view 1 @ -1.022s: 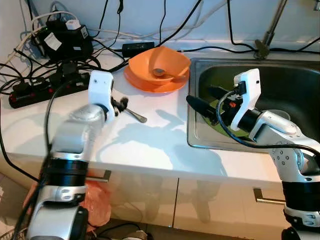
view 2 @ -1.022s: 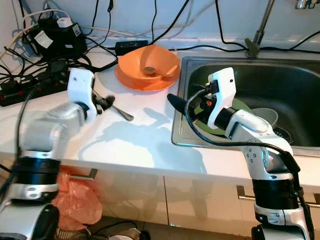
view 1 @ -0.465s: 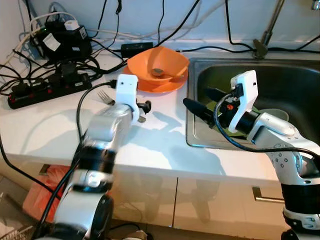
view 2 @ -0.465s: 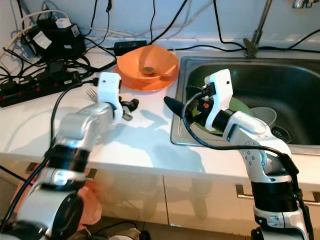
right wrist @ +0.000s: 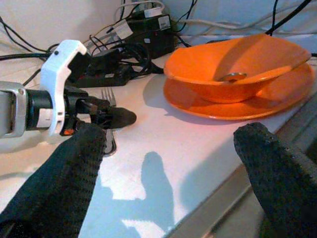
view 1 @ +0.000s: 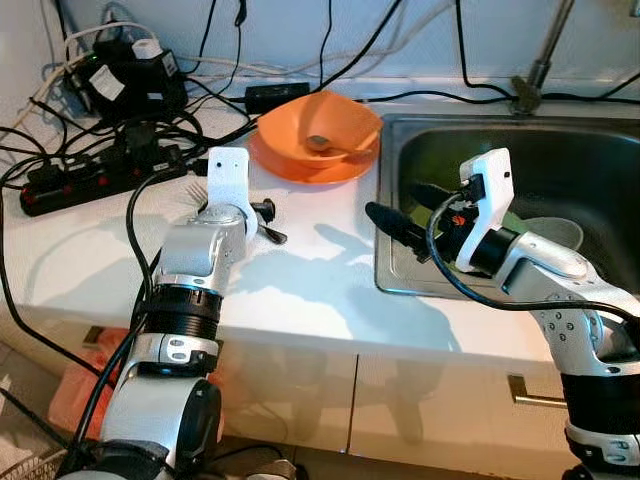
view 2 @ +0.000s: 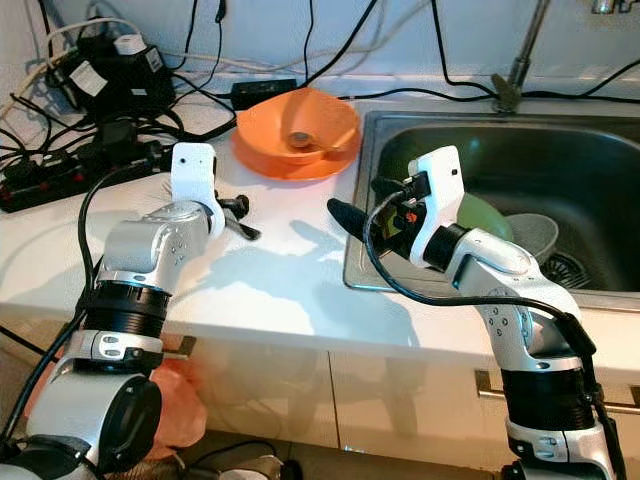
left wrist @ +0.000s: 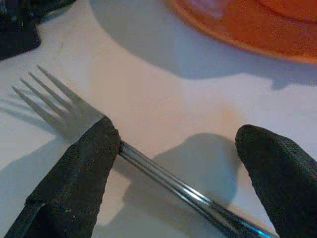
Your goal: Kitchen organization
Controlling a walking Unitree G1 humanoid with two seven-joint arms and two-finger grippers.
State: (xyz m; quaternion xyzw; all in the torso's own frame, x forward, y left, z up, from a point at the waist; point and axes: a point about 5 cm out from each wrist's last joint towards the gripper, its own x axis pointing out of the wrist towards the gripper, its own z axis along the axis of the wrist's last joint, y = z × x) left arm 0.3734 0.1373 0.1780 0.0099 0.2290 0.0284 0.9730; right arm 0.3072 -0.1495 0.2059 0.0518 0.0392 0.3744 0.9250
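- Fork [left wrist: 74, 111] first — it lies flat on the white counter [view 1: 300, 290], tines toward the power strip [view 1: 95, 175] and cable tangle at your far left, handle running back under the left gripper.
- Your left gripper [left wrist: 176, 158] sits low over the fork with its fingers spread wide; one fingertip [left wrist: 86, 163] is right at the neck of the fork, the other stands well off the handle, so nothing is clamped.
- Ahead of that gripper you have bare counter up to the orange plate [view 1: 300, 165], which carries an orange bowl [view 1: 320, 120].
- Moving right, open counter runs to the steel rim of the sink [view 1: 385, 280] — a hard edge dropping into the basin.
- Your right gripper [view 1: 395, 210] hovers at that rim, fingers wide apart and empty, pointing back toward the plate.
- Inside the sink, a green plate [view 2: 480, 215] and a pale bowl [view 2: 530, 232] sit behind the right arm.
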